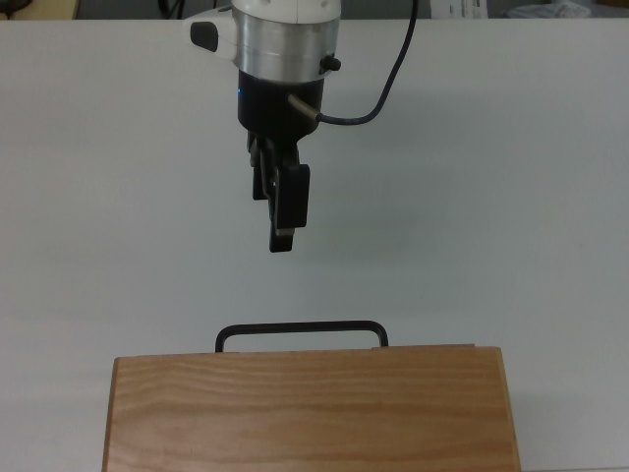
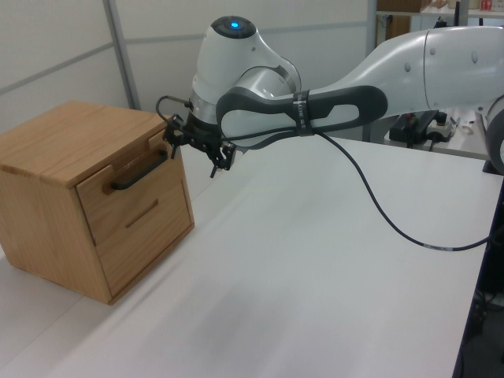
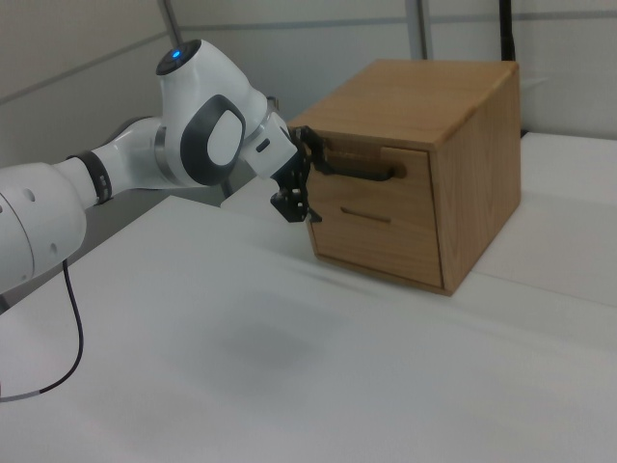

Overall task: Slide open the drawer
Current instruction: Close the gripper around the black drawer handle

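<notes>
The drawer (image 2: 150, 191) is the upper light wooden panel of a box-shaped cabinet, fitted with a thin black bar handle (image 2: 139, 172), and it sits flush with the cabinet front. My gripper (image 2: 194, 156) hangs just off the handle's end on the left view's right, open, with one finger above the other and nothing between them. In the right view, the gripper (image 3: 307, 183) stands right in front of the handle (image 3: 359, 172) and the drawer (image 3: 371, 198). From the top view, the gripper (image 1: 281, 232) shows edge-on, a short way from the handle (image 1: 301, 328).
The wooden cabinet (image 1: 310, 413) sits on a white table (image 1: 491, 197), and a second drawer front (image 2: 146, 232) lies under the first. A black cable (image 2: 394, 224) trails from the arm. Electronics (image 2: 425, 122) stand at the back of the left view's right.
</notes>
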Controlling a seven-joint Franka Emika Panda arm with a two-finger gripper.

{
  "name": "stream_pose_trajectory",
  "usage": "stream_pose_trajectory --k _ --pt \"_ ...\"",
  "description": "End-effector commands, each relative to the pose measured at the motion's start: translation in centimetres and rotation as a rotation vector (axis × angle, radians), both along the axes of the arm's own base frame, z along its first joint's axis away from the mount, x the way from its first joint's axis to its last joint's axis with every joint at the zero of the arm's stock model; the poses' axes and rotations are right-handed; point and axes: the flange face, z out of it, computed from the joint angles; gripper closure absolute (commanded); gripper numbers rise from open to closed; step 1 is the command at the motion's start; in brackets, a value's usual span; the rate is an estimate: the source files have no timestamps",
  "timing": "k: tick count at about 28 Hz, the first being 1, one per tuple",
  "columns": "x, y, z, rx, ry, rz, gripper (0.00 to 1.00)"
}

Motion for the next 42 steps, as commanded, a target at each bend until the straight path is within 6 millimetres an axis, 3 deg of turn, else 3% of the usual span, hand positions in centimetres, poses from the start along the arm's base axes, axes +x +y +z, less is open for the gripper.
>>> stream_pose_trajectory --k 1,12,25,27,30,32,33,38,39,42 --pt "1.3 -0.2 0.4 0.001 -0.077 0.013 0.0" --pt "4.8 -0.2 -3.0 0.018 -0.176 0.036 0.02" --pt "7.6 1.9 -5.0 0.0 -0.228 0.065 0.09" --pt "7.7 2.0 -5.4 -0.008 -0.224 0.068 0.15" --pt "7.5 3.6 -5.6 -0.012 -0.222 0.087 0.37" --pt "7.5 4.0 -5.7 -0.007 -0.22 0.082 0.5" --pt "7.4 4.2 -5.8 -0.006 -0.219 0.073 0.63" --pt "7.4 4.4 -6.0 0.006 -0.219 0.016 0.94" --pt "7.3 4.6 -6.2 0.009 -0.212 0.01 0.99" --pt "7.2 5.0 -6.8 0.025 -0.177 -0.023 1.0"
